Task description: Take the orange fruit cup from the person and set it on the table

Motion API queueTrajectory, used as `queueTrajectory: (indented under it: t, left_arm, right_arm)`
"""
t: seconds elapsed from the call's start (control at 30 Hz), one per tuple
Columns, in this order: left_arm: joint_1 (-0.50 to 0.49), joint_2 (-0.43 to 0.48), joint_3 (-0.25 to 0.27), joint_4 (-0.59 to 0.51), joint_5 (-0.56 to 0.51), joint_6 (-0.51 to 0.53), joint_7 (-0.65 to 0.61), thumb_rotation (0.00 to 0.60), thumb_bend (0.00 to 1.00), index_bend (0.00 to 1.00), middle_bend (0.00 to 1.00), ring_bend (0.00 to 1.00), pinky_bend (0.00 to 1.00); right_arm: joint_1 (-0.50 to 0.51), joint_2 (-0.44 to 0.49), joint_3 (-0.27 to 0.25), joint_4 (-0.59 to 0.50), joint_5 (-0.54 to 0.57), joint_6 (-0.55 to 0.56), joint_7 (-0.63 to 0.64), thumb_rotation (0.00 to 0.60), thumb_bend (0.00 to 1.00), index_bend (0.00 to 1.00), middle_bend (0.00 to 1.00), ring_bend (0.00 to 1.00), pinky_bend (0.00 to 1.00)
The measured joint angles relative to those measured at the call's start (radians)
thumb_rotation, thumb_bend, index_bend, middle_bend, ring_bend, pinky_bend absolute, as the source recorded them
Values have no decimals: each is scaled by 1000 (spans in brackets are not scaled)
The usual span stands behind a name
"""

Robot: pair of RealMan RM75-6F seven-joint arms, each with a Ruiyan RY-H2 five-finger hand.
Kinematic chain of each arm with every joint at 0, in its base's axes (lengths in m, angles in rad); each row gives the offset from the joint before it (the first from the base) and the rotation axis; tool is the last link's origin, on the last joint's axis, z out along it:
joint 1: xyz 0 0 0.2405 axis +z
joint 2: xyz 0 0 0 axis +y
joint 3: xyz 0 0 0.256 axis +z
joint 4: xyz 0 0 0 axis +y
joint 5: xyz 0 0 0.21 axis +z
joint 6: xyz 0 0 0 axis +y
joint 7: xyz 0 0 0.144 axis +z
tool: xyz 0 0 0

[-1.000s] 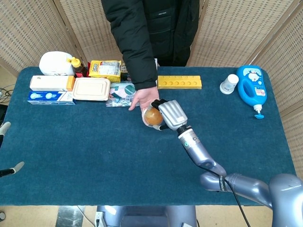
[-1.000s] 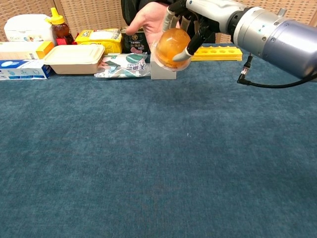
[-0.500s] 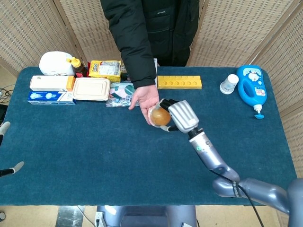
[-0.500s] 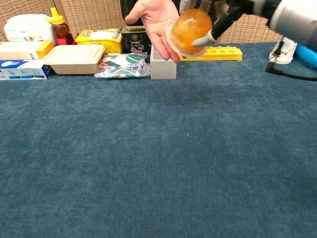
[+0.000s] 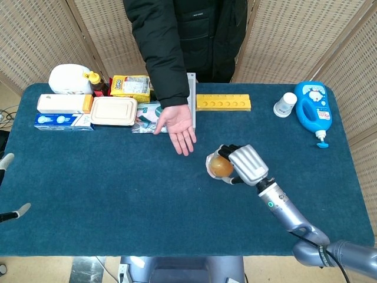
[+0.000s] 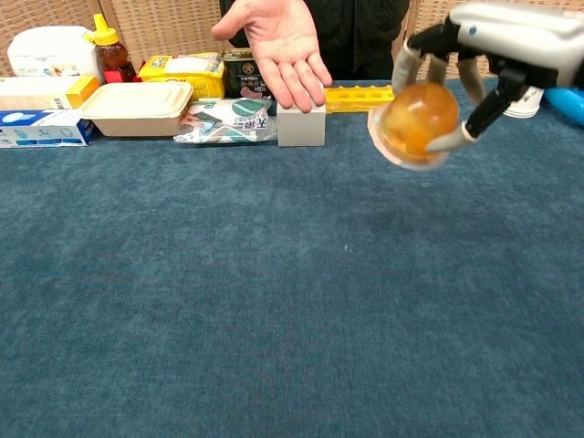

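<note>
My right hand (image 5: pixel 246 164) (image 6: pixel 484 55) holds the orange fruit cup (image 5: pixel 220 167) (image 6: pixel 417 122), a clear round cup with orange contents and a white lid rim, above the blue table (image 5: pixel 118 188), right of centre. The cup lies tilted on its side in the grip, fingers wrapped over it. The person's hand (image 5: pixel 178 125) (image 6: pixel 278 46) hovers open and empty, palm up, to the upper left of the cup and apart from it. My left hand's fingertips show at the left edge of the head view.
Along the far edge stand a yellow tray (image 5: pixel 223 102), a beige lunch box (image 5: pixel 113 111), snack packs (image 5: pixel 131 86), a white box (image 6: pixel 300 124), a white jar (image 5: pixel 285 104) and a blue bottle (image 5: pixel 313 109). Bare cloth spreads below the cup.
My right hand has drawn the cup away from the person's palm, toward the right and nearer me. The person's hand now stands empty.
</note>
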Motion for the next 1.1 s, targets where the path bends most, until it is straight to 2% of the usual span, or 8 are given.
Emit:
queueTrajectory:
  t: [0.3,0.37,0.47,0.63,0.87,0.97,1.03,1.1]
  left_arm:
    - [2,8,2,1,1,-2,-15,600,12,0,0,0,14]
    - [1,10,2,2,-3,-3,-19,600,12,0,0,0,14]
    - [-1,13,1,3,-6,-8,-23,600,12,0,0,0,14]
    - [-3,15,0,4,-9,-11,-28,600,12,0,0,0,14]
    - [-5,14,3,2,-5,-16,-22,600,12,0,0,0,14]
    - [-3,12,4,0,-2,-12,-20,600,12,0,0,0,14]
    - [-2,11,6,-2,2,-11,-20,600,12,0,0,0,14]
    - [-2,9,8,-3,8,-12,-16,600,13,0,0,0,14]
  right_arm:
    - [24,-168,-28,231,54,-133,-66,600,313,484,481,449,630]
    - [32,-193,-30,261,73,-164,-89,600,301,419,426,386,601]
    - [41,-203,-30,269,99,-204,-105,600,274,229,258,226,516]
    - [46,-168,-19,208,136,-246,-109,600,265,150,149,135,460]
    - [15,-47,-7,29,130,-179,-117,600,264,133,119,110,420]
    - [-26,19,-16,-32,100,-109,-111,600,225,133,119,101,331]
    - [-59,56,-29,-54,73,-62,-99,600,152,129,108,66,203]
    - [-103,97,-50,-66,38,-4,-80,600,94,120,87,32,127]
